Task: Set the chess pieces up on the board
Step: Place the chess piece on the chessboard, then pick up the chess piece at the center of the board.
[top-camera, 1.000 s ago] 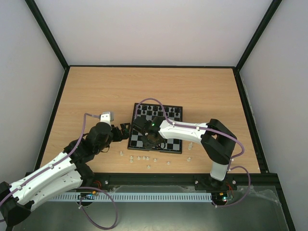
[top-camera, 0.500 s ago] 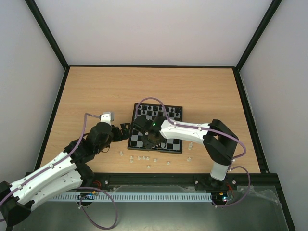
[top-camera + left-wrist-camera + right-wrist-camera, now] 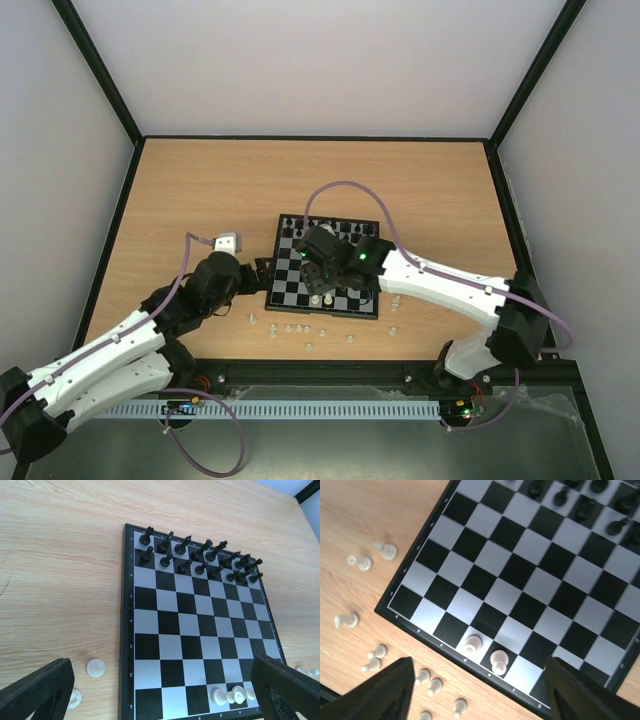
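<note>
The board (image 3: 292,290) is seen lying on the wooden table (image 3: 200,190), just ahead of the two arms and a little right of the middle. Two full rows of black pieces (image 3: 200,557) are set along its far edge. On the near edge row, two white pieces (image 3: 473,643) are stood side by side on neighbouring squares. The middle squares of the board are left bare. Further loose white pieces (image 3: 290,328) are scattered on the table just off the near edge of the board, all upright, and a couple (image 3: 95,667) are found beside its left near corner. The left gripper (image 3: 262,271) is held low beside the left edge of the board, pointed across it; its fingers (image 3: 35,695) are spread wide and nothing is held between them. The right gripper (image 3: 479,662) is held above the near edge of the board, over the white pieces standing there; its fingers (image 3: 385,690) are parted, and no piece is gripped or touched by them.
</note>
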### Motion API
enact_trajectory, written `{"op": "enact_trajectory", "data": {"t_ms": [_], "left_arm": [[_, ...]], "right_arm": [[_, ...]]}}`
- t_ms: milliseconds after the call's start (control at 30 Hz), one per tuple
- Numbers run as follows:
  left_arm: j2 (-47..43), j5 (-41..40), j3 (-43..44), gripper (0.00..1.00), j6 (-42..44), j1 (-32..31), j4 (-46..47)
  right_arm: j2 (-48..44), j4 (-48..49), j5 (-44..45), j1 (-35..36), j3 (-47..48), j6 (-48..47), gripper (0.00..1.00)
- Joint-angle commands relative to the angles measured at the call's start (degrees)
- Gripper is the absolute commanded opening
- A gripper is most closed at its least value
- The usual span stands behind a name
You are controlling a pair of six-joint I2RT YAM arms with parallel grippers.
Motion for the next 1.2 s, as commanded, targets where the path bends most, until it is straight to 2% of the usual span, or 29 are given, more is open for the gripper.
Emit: {"op": "enact_trajectory", "data": {"t_ms": [0,133,233,400,667,900,1033,1167], "left_arm": [[2.24,0.36,2.43,0.99,1.37,-0.21,0.00],[3.40,0.50,3.34,1.00,2.16,-0.12,-0.33],[4.26,0.54,4.21,1.00,2.64,-0.04,-0.79],[5.79,1.29,4.79,1.00,3.44,0.27,-0.37],[8.77,3.58,4.58,1.00,4.29,0.66,1.20],[9.14,5.46,4.42,0.99,5.65,1.23,1.81],[9.63,7.00,4.35,1.00,6.51,1.84,2.14],[9.73,8.34,3.80,0.99,7.11,2.45,2.63]], "right_arm": [[-4.76,-3.49,5.56,-2.60,-4.12,2.90,0.76],[-9.69,-2.22,3.80,-9.15,-10.64,3.74,0.90],[-13.37,-1.47,2.92,-14.73,-15.03,3.74,0.93],[-17.12,-0.50,2.84,-21.60,-20.85,5.49,0.92],[-15.27,1.66,3.41,-26.44,-24.69,7.97,0.81],[-9.94,3.41,2.84,-26.99,-27.67,11.18,0.70],[-10.80,3.50,2.18,-26.98,-29.71,13.41,0.66],[-13.03,2.20,2.17,-26.96,-30.83,15.14,0.58]]}}
